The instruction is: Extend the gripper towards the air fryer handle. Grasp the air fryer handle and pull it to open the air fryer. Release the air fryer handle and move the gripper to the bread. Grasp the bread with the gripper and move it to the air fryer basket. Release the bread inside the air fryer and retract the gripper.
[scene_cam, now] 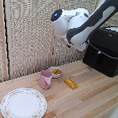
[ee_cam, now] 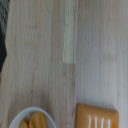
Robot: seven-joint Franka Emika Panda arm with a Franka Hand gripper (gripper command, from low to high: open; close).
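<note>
The black air fryer (scene_cam: 106, 50) stands at the exterior view's right on the wooden table. Its handle (scene_cam: 99, 59) juts from the front panel, and the air fryer basket looks pushed in, flush with the body. The bread (scene_cam: 70, 84), a small golden-brown stick, lies on the table in front of the fryer; the wrist view shows it as an orange-brown block (ee_cam: 97, 117). The arm's white wrist (scene_cam: 80, 45) hangs above the table, left of the fryer and higher than the bread. I cannot make out the fingers in either view.
A pink mug (scene_cam: 45, 79) stands left of the bread. Behind it sits a small white bowl (scene_cam: 56, 72) of yellow food, whose rim (ee_cam: 20, 114) shows in the wrist view. A patterned plate (scene_cam: 23, 104) lies near the front. A woven screen backs the table.
</note>
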